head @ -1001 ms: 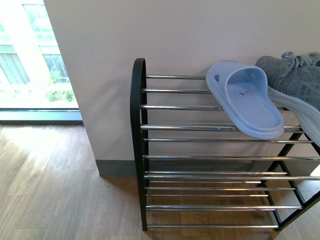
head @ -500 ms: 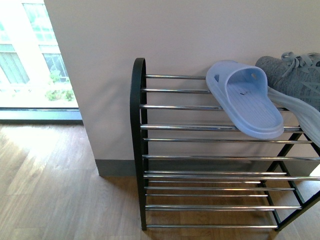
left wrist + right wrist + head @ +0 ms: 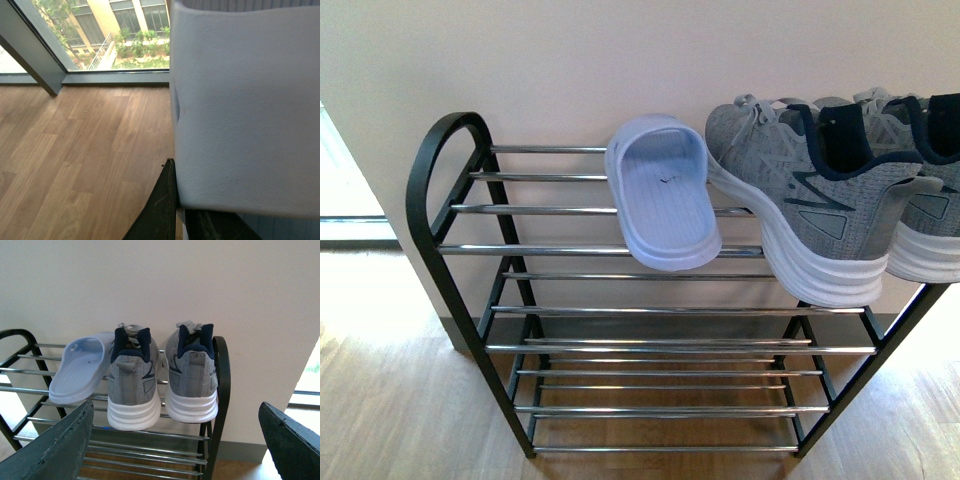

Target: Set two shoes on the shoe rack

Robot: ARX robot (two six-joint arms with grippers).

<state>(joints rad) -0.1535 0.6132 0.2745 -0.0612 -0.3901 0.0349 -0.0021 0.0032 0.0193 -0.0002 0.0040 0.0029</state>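
Note:
Two grey knit sneakers (image 3: 800, 190) (image 3: 930, 200) with white soles stand side by side on the top shelf of the shoe rack (image 3: 450, 160), heels outward. The right wrist view shows the same pair (image 3: 131, 385) (image 3: 192, 380) on the rack (image 3: 220, 380). My right gripper (image 3: 175, 445) hangs open in front of the rack, apart from the shoes. My left gripper (image 3: 182, 210) is shut on a light blue slipper (image 3: 240, 100) that fills much of its view. Neither arm shows in the front view.
Another light blue slipper (image 3: 665, 195) lies tilted on the top shelf, left of the sneakers. Lower tiers of chrome bars (image 3: 660, 345) sit beneath. A pale wall backs the rack. Wooden floor (image 3: 75, 150) runs to a large window (image 3: 125, 30).
The front view has swung to the right: the rack now sits further left in frame, only one sneaker shows in full, and the window has nearly left the picture.

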